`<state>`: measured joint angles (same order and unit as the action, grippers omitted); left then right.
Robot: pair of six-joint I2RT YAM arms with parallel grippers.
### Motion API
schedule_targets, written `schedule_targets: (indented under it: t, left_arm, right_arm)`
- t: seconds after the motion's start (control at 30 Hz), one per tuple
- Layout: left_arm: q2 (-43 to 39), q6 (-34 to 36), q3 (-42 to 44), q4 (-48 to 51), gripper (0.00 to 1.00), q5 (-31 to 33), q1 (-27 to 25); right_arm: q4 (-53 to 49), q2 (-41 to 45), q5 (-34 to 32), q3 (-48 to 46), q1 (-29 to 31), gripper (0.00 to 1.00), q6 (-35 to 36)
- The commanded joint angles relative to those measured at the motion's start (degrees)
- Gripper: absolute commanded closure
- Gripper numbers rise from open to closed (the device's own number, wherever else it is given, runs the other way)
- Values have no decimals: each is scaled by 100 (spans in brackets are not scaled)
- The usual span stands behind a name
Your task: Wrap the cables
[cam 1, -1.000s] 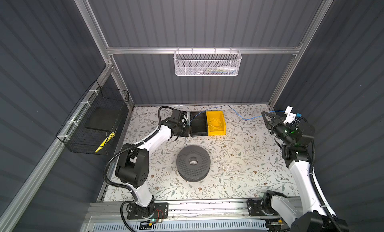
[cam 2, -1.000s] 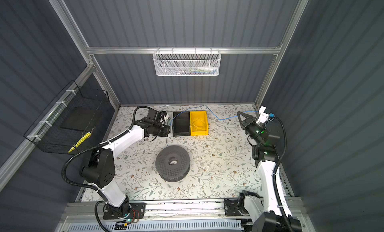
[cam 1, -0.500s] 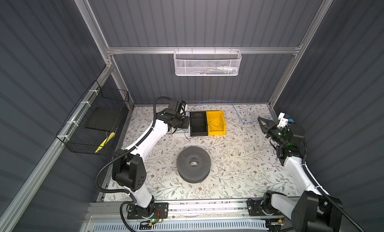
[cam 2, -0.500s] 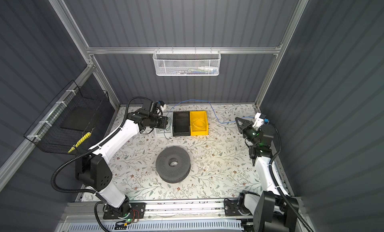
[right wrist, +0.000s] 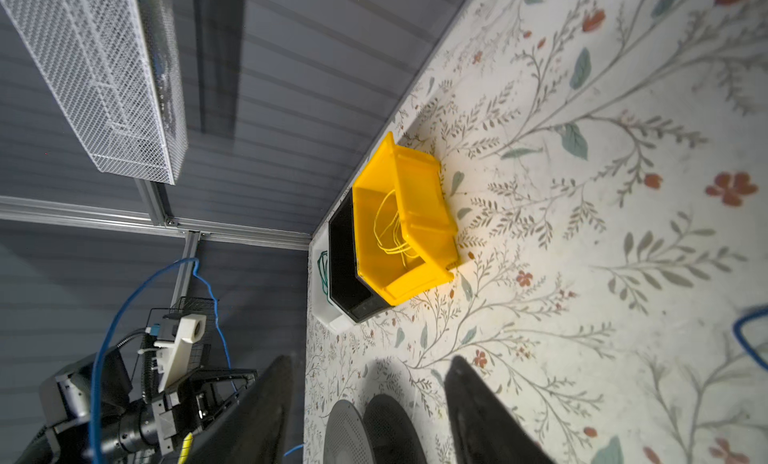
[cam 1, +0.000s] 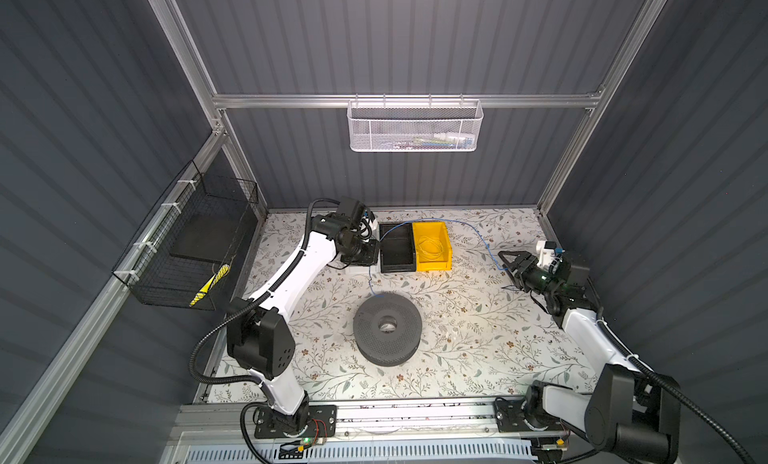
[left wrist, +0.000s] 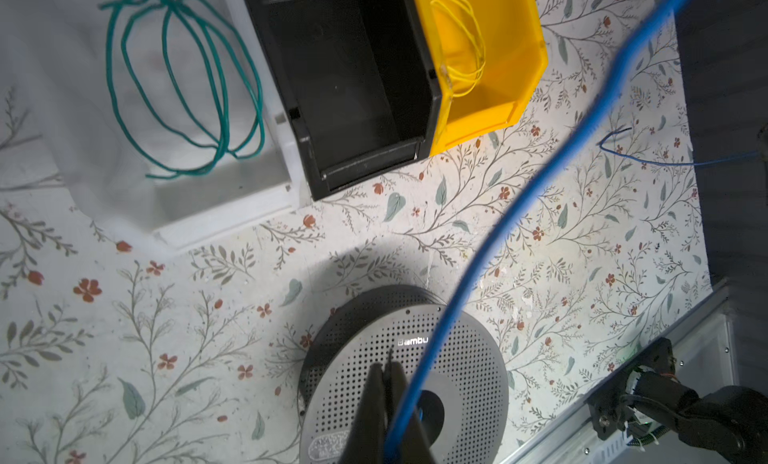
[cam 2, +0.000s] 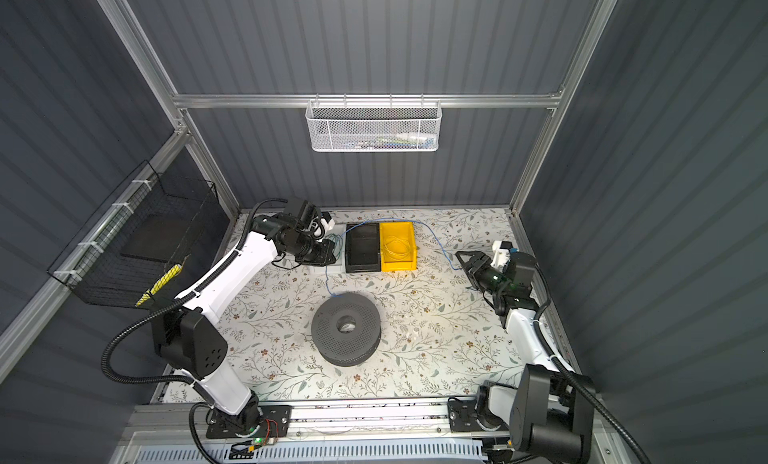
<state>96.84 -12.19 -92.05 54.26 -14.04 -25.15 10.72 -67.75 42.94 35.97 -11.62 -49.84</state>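
floral mat (cam 1: 478, 337): thin blue wire (left wrist: 500, 229) (one loose arc) pinched by left gripper (left wrist: 388, 366); right gripper (right wrist: 370, 362) agape.

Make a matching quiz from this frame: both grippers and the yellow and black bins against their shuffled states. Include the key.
Things
1. left gripper
2. right gripper
3. yellow bin
4. black bin

States
a. open, nothing between the jaws
b. holds a coil of yellow wire
c. shut on the blue wire
d. nothing lying inside

Pairs: 1-c, 2-a, 3-b, 4-d
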Motion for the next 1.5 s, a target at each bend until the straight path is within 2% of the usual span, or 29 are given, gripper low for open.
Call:
schedule_targets:
  t: [0.0, 0.17, 0.4, 0.57, 0.8, 0.9, 0.97, 1.03, 1.27, 1.37, 1.47]
  left_arm:
    - [-296, -695, 462, -217, 100, 48, -93]
    - [-435, -1249, 888, -660, 100, 317, -148]
    - [-83, -1319, 1012, -582, 100, 905, -140]
    - [131, -1671, 678, -918, 100, 1167, -136]
    - [205, -2164, 691, -1294, 100, 895, -181]
    - [324, -2206, 546, -1234, 100, 810, -307]
    - [444, -2132, 308, -1062, 100, 767, -367]
    - [499, -2070, 113, -914, 100, 739, -370]
    - [558, -1810, -434, -390, 100, 598, -377]
    - [555, -1726, -624, -185, 100, 406, -386]
    - [471, -1708, -651, -120, 100, 367, -478]
  right_arm:
    - [-923, 121, 218, 402, 153, 28, 728]
    - [-1997, 556, 373, 663, 190, 19, 1298]
    - [-3900, 1419, -464, 1287, 194, 13, 2241]
    - [-3898, 1749, -253, 1376, 191, 11, 2282]
    - [-3722, 1492, 78, 1783, 242, 15, 2290]
    - [-3630, 1252, 68, 2042, 830, 19, 2397]
    - [-3530, 1051, -182, 2224, 1581, 19, 2572]
    - [-3337, 848, -182, 2300, 2085, 19, 2650]
    - [-2592, 57, -345, 2209, 3716, 27, 3148]
    - [-2308, -316, -522, 2352, 4304, 27, 3380]
    - [-2198, -798, -632, 2655, 4614, 28, 3582]
